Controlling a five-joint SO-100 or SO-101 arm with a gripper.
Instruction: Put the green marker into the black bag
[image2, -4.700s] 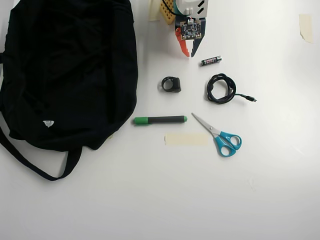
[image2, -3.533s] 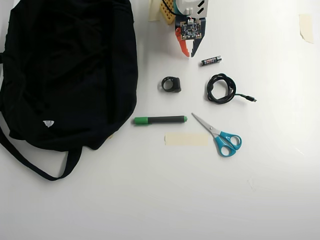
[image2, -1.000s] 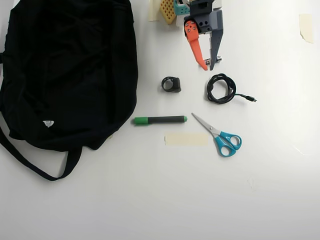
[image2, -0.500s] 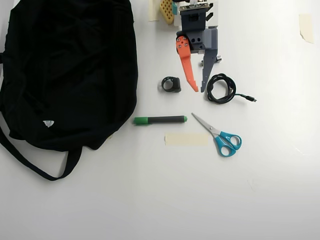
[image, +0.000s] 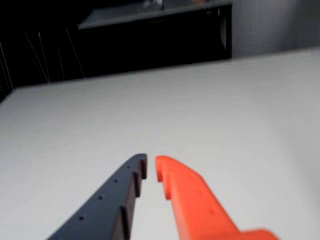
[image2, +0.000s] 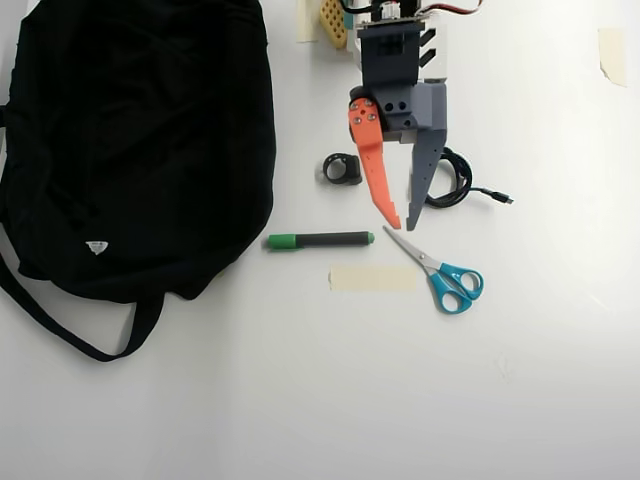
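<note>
Overhead view, fingers (image2: 403, 224) advanced nearer green marker (image2: 320, 240), narrow gap

The green marker (image2: 320, 239) lies flat, dark barrel crosswise, green cap pointing toward the black bag (image2: 130, 140). The bag is large, soft and slumped, left of the marker in the overhead view, straps trailing below.

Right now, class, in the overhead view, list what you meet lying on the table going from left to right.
black bag → green marker → strip of tape → scissors → piece of tape at the far right. The small black ring, the gripper and the cable overlap these spans, so they are left out.
</note>
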